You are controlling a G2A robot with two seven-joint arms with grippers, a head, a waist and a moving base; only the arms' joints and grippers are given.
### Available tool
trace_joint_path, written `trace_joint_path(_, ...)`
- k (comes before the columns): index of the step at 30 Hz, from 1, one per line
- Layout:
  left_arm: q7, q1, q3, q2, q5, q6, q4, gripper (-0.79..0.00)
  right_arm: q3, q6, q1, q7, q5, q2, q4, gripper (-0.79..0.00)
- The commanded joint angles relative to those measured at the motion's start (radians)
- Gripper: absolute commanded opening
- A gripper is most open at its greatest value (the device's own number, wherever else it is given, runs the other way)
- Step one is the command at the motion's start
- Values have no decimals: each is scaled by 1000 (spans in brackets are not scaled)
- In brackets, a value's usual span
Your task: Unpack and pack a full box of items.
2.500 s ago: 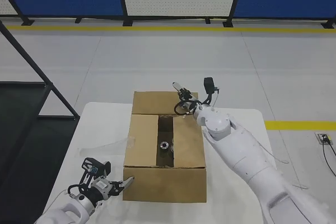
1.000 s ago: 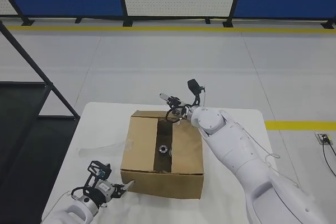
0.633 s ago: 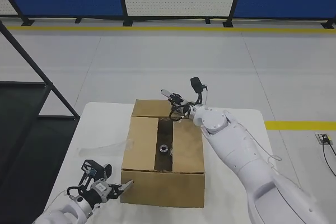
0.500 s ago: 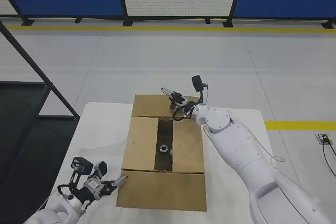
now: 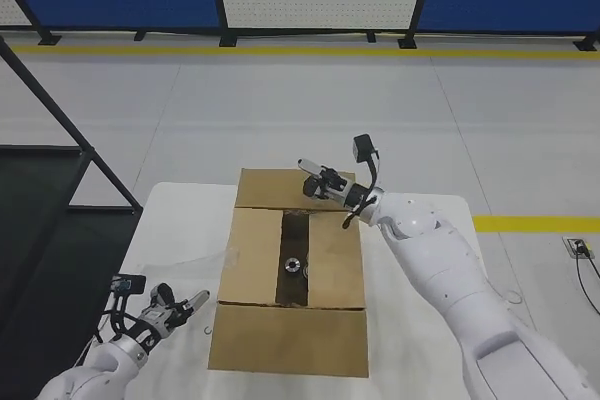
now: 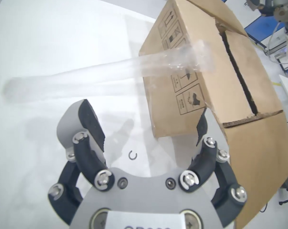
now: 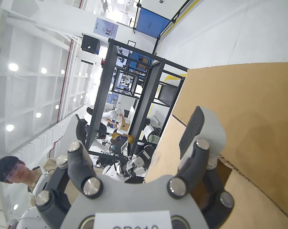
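In the top view, the cardboard box (image 5: 335, 265) sat at the middle of the white table (image 5: 175, 225). Its far flap was folded out flat, and its two long flaps were almost closed over a dark slot. A small round metal part (image 5: 292, 265) lay inside that slot. The right gripper (image 5: 315, 172) hung over the far flap, just above the frame's centre, fingers apart. The left gripper (image 5: 185, 305) sat at the lower left, just beside the box's near corner, with nothing in it.

In the left wrist view, the left gripper (image 6: 145, 113) had its fingers spread wide and touched nothing. The box (image 6: 241, 77) stood just beyond one fingertip. A strip of clear tape (image 6: 158, 60) ran from the box's side out over the table (image 6: 50, 32). A small C-shaped ring (image 6: 133, 155) lay on the table between the fingers.

In the right wrist view, the right gripper (image 7: 139, 120) was spread and empty, one finger hanging over the box's brown flap (image 7: 241, 101).
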Motion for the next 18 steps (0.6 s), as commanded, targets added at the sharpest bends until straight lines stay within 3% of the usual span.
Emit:
trace_joint_path(1,1,-10,16,-1,23,10,7,0,0,0,0,0,0,0,0,0)
trace_joint_path(7,3,-35,66,-2,63,7,25,0,5,51,-38,1,-24,9,-64,0)
trace_joint_path(18,10,-33,96,-3,80,-1,22,0,-12,131,-74,202,-150,36,-174,0)
